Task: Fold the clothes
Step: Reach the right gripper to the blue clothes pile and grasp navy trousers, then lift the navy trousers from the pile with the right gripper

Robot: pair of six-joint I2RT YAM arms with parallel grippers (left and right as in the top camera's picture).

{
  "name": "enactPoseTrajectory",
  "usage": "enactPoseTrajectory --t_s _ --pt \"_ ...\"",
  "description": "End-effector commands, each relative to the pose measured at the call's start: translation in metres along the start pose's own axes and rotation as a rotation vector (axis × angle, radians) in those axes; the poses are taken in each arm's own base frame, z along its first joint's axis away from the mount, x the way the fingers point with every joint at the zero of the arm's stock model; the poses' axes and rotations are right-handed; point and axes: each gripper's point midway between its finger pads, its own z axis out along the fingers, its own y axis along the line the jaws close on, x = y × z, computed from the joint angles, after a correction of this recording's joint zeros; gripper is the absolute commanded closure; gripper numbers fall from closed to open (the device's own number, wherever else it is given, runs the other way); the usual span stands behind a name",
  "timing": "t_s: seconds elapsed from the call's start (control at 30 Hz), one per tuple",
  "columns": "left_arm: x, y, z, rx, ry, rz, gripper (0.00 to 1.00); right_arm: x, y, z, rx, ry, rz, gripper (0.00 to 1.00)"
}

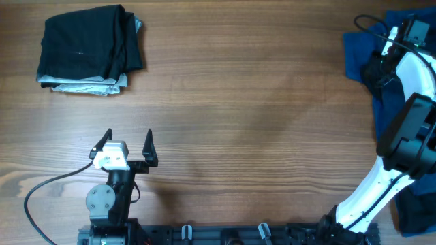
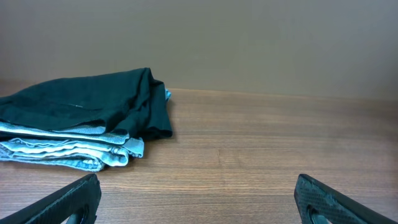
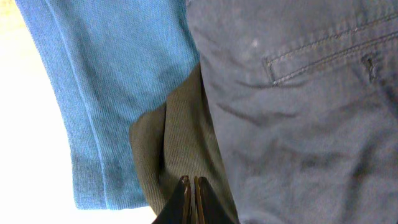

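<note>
Overhead: the worktop (image 1: 259, 122) is wood-grain. A folded stack (image 1: 88, 54) lies in the upper left of the frame, with a black garment (image 1: 85, 44) on top and a grey garment (image 1: 88, 86) under it. The grey edges show along the lower side of the stack.

The left arm (image 1: 109, 197) sits in the lower left, well apart from the stack. The left fingers (image 1: 148, 144) are spread wide and hold nothing. A black cable (image 1: 48, 187) curves off the arm toward the left edge.

Left wrist view: both finger tips show in the bottom corners with bare worktop between them. The stack lies ahead at the left of the frame.

The right arm (image 1: 409, 75) runs up the right edge of the overhead frame. It reaches onto a loose pile of clothes (image 1: 355, 54) in the upper right corner. More dark blue fabric (image 1: 412, 204) lies at the lower right edge.

Right wrist view: the right fingers (image 3: 193, 190) are closed, tips together, at bottom centre. They sit on a strip of olive fabric (image 3: 177, 137). Whether a fold is pinched between them, I cannot tell.

A blue garment (image 3: 106, 93) lies left of the olive strip and touches it. A navy garment (image 3: 298, 124) fills the right of the frame and overlaps the strip. A stitched pocket seam (image 3: 323, 62) crosses its upper right.
</note>
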Motion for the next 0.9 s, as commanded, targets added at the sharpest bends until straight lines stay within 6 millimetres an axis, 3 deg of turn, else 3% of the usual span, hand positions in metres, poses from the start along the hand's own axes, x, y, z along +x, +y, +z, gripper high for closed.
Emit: enactPoseTrajectory --t_s 0.0,0.27,0.33,0.37,0.43,0.63,0.87 --pt "0.002 -0.002 0.0 0.014 0.002 0.019 0.0 0.002 0.007 0.003 -0.023 0.015 0.004 0.96" --pt "0.002 -0.002 0.0 0.014 0.002 0.019 0.0 0.01 0.004 0.002 -0.002 0.048 -0.002 0.96" --pt "0.002 -0.002 0.0 0.014 0.002 0.019 0.0 0.007 0.004 0.003 -0.002 0.033 0.0 0.84" --pt "0.002 -0.002 0.0 0.014 0.002 0.019 0.0 0.004 0.004 0.003 -0.007 0.022 0.0 0.67" --pt "0.002 -0.002 0.0 0.014 0.002 0.019 0.0 -0.001 0.005 0.003 -0.01 0.001 -0.01 0.56" --pt "0.002 -0.002 0.0 0.014 0.002 0.019 0.0 -0.022 -0.007 0.002 0.053 -0.084 0.006 0.53" --pt "0.002 -0.002 0.0 0.014 0.002 0.019 0.0 -0.064 -0.01 -0.003 0.067 -0.256 0.021 0.52"
